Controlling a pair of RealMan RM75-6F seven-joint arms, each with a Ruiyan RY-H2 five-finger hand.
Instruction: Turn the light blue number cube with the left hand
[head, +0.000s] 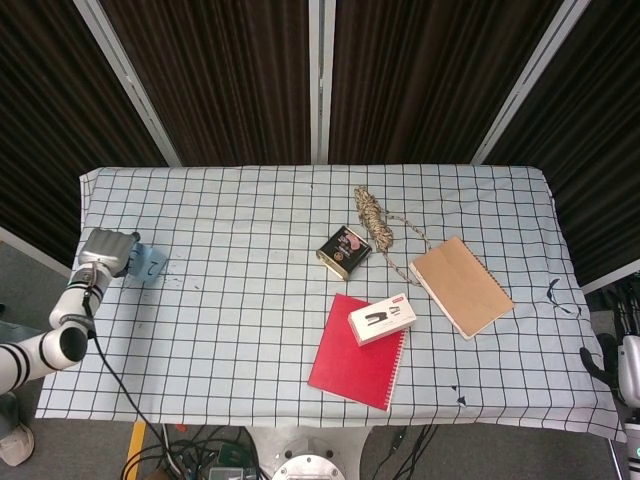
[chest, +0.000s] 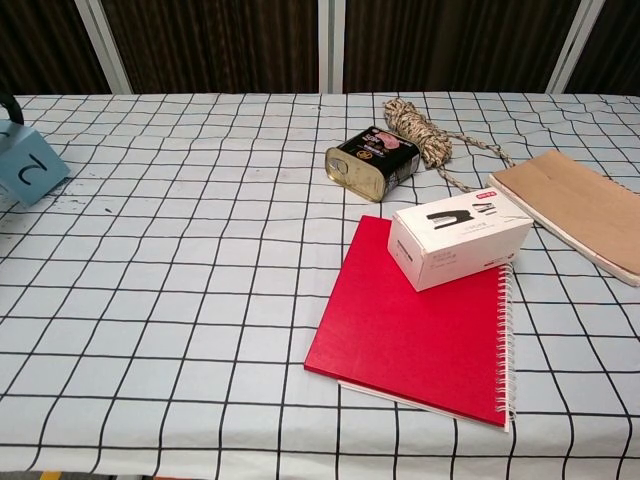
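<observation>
At the left edge of the worktop (head: 250, 215), the left hand (head: 103, 250) is seen against the light blue number cube (head: 148, 262). Contact with the cube's left side is apparent, but whether the fingers are closed around it or merely pressed on it cannot be told. In the chest view the cube (chest: 28, 172) is shown tilted, with a printed numeral facing the camera. The turn is judged to be under way: the cube is not yet set flat, and release is outstanding. Towards the middle, a tin can (head: 344, 250), a rope coil (head: 375, 218), a red notebook (head: 357, 352) bearing a white box (head: 382, 318), and a brown notebook (head: 460, 286) are found. The right hand is barely glimpsed at the right margin; its state cannot be told.
</observation>
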